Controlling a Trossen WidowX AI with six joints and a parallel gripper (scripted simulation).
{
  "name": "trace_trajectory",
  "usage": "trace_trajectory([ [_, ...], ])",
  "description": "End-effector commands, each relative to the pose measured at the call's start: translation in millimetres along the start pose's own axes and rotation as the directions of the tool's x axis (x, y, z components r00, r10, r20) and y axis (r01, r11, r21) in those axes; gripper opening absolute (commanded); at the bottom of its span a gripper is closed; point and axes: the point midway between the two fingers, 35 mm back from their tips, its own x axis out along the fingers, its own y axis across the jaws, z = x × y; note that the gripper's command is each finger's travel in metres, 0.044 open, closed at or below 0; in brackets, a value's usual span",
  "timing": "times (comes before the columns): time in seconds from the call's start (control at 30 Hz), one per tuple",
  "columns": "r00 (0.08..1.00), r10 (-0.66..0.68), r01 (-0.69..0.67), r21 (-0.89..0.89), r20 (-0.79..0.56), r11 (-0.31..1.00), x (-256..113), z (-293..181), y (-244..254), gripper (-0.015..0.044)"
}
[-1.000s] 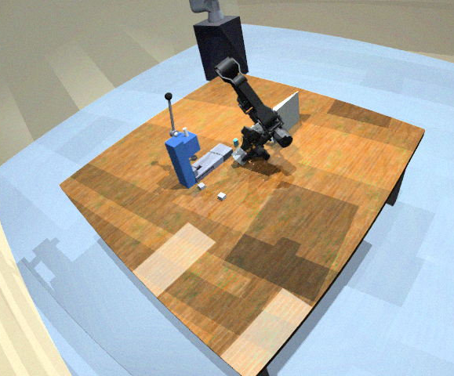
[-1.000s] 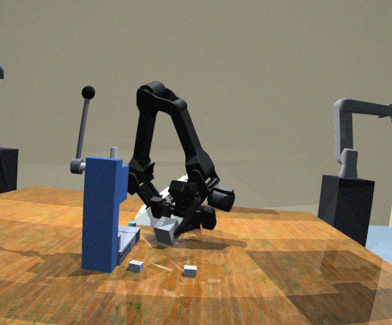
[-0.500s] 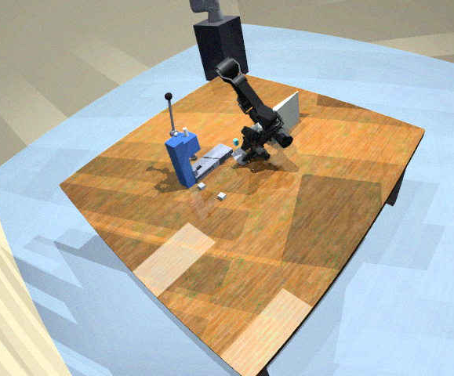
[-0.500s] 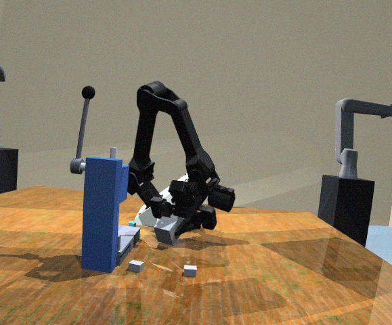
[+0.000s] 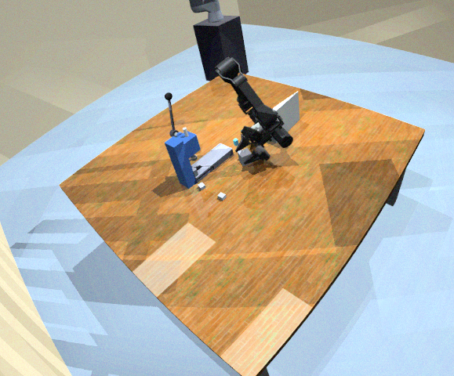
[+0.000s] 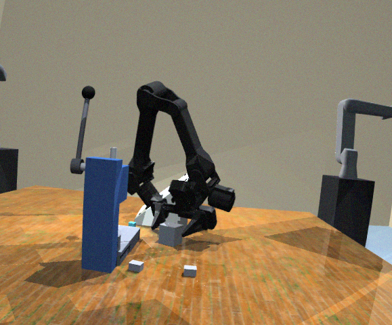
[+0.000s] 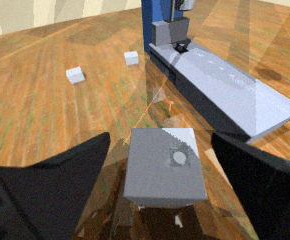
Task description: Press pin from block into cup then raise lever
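Block [image 5: 245, 157] [image 6: 170, 234] [image 7: 164, 165] on table [image 5: 259, 226] [image 6: 258, 279] [image 7: 30, 100], off the press bed [image 5: 215, 160] [image 6: 129, 237] [image 7: 225, 85], near its free end. Gripper [image 5: 248, 153] [image 6: 169, 227] [image 7: 159, 137] fingers spread wide, one each side of block, nothing pinched; wrist view has gaps both sides. Block looks upright, round pin [image 7: 179, 158] end showing in its top face, off centre. Press [image 5: 181, 160] [image 6: 101, 213] [image 7: 155, 25] is blue, stands at far end of bed from block. Lever [image 5: 171, 115] [image 6: 82, 129] up, black ball on top. Pin not under punch [image 7: 172, 10]; pressing not done.

Grey stop [image 7: 170, 31] on bed by press column, dark opening [image 7: 181, 48] in bed just in front of it. Cup: cannot tell.

Around: two small white cubes [image 5: 201, 186] [image 6: 136, 265] [image 7: 131, 58] and [image 5: 221, 197] [image 6: 189, 271] [image 7: 75, 75] on table, one near press foot, other farther out, both to the side of bed. Neither lies between block and bed. Small cyan piece [image 5: 235, 141] [image 6: 131, 223] on table near bed's free end. White panel [image 5: 289, 111] [image 6: 146, 217] stands behind the gripper, partly hidden by arm [image 5: 255, 101] [image 6: 190, 136]. Grey arm on black pedestal [image 5: 220, 48] [image 6: 344, 206] beyond table; exterior view has another at left edge.
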Motion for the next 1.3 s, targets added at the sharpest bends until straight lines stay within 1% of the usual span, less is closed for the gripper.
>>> trace_trajectory([
  [0.0, 1.000, 0.000, 0.000, 0.003, 0.002, 1.000, 0, 0, 0, 0.0440],
  [0.93, 1.000, -0.001, 0.001, 0.003, -0.007, 1.000, -1, 1, 1, 0.0440],
  [1.0, 0.996, -0.007, 0.008, 0.006, -0.084, 1.000, -5, 7, 5, 0.0440],
  [1.07, 0.979, -0.012, 0.014, 0.007, -0.204, 1.000, -14, 17, 8, 0.0440],
  [1.2, 0.901, -0.005, 0.008, 0.005, -0.434, 1.000, -39, 42, 6, 0.0440],
  [1.27, 0.864, 0.002, 0.000, 0.004, -0.503, 1.000, -50, 51, 2, 0.0440],
])
